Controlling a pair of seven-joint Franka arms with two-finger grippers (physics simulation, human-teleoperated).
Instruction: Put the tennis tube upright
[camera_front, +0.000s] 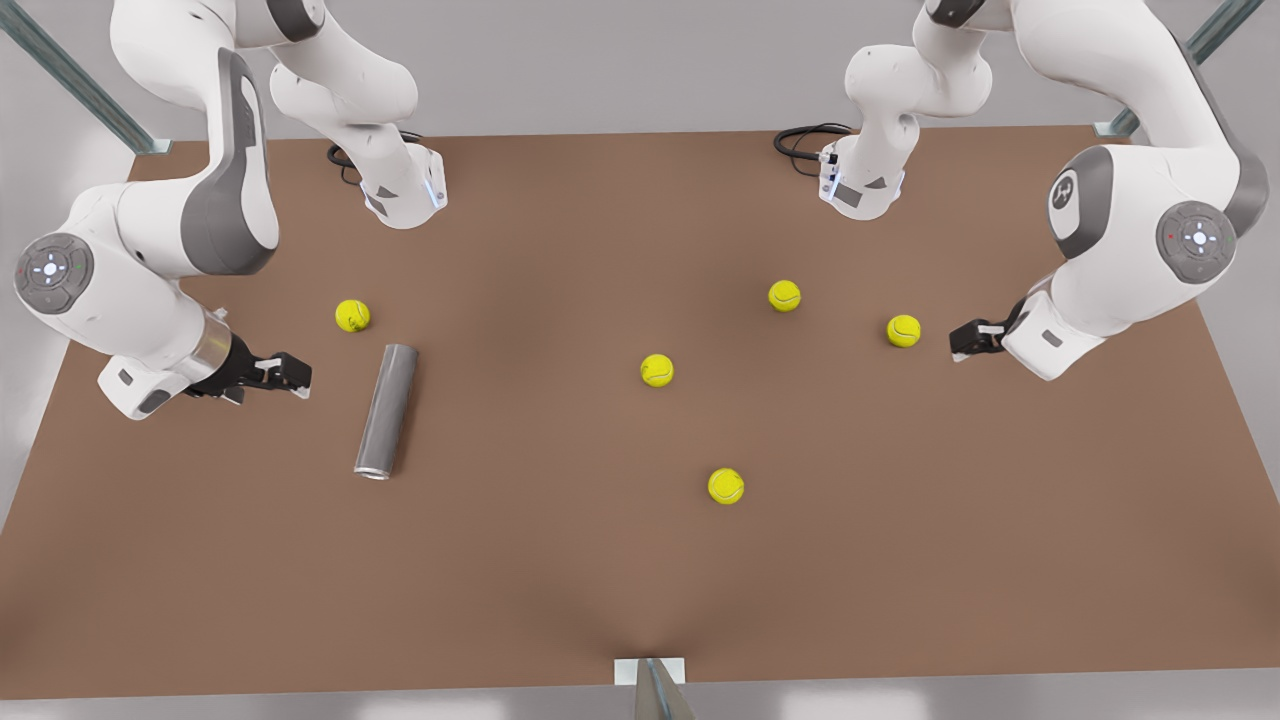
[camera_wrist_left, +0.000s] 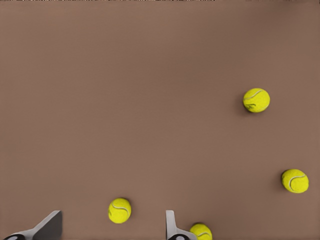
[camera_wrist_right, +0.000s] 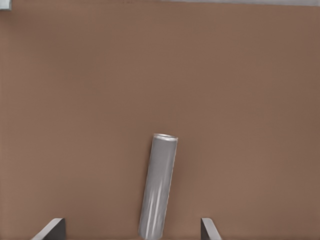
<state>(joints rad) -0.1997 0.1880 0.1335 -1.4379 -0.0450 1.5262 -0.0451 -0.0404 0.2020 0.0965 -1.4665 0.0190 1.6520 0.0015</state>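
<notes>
Here's the brown table (camera_front: 560, 560), flat and matte, and everything gets placed off the tennis tube (camera_front: 387, 410), which lies on its side on that table, a slim grey cylinder with a brushed metallic sheen and a bright rim at the end nearer the front camera. My right gripper (camera_front: 298, 378) hovers just beside the tube's far half, fingers spread wide and holding nothing; the right wrist view shows the tube running out between them. My left gripper (camera_front: 962, 340) waits well apart from the tube, across the table, jaws apart and empty too. I judge the tube stiff, hollow and light (so it should roll at a nudge), and its smooth wall looks slippery; I'd pinch across the body near the plain end and tip it up onto one end. Five fuzzy yellow tennis balls are scattered around: the closest ball (camera_front: 352, 315) sits just beyond the tube's far end, the other balls (camera_front: 656, 370) well apart from the tube.
</notes>
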